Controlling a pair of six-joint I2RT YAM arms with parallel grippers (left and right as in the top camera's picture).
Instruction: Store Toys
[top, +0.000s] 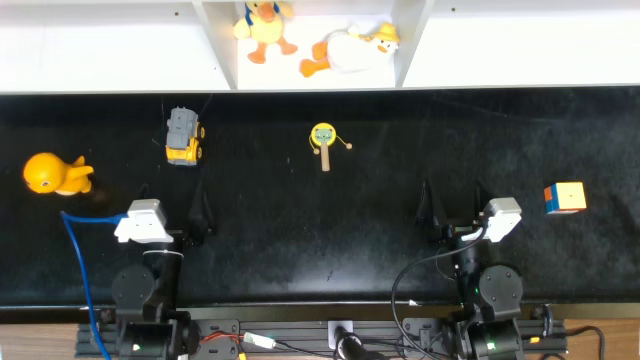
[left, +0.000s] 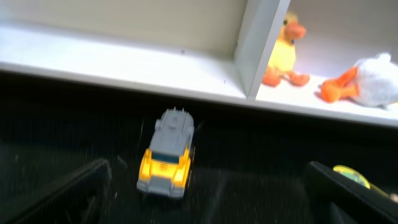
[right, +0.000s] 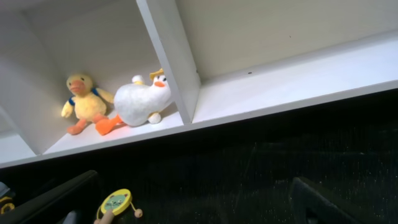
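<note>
At far left of the bench (top: 390, 260) sits an orange duck (top: 55, 174). Left fingers (left: 74, 193) spread open, empty; yellow truck (left: 166, 163) ahead of them, not touching. Rattle (top: 323, 140) mid-bench. Right fingers (right: 53, 199) open too, w/ nothing held. Cube (top: 564, 198) far right.

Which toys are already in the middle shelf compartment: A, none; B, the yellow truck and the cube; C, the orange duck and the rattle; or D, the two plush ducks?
D: the yellow plush duck and the white plush duck sit side by side in the middle compartment.
</note>
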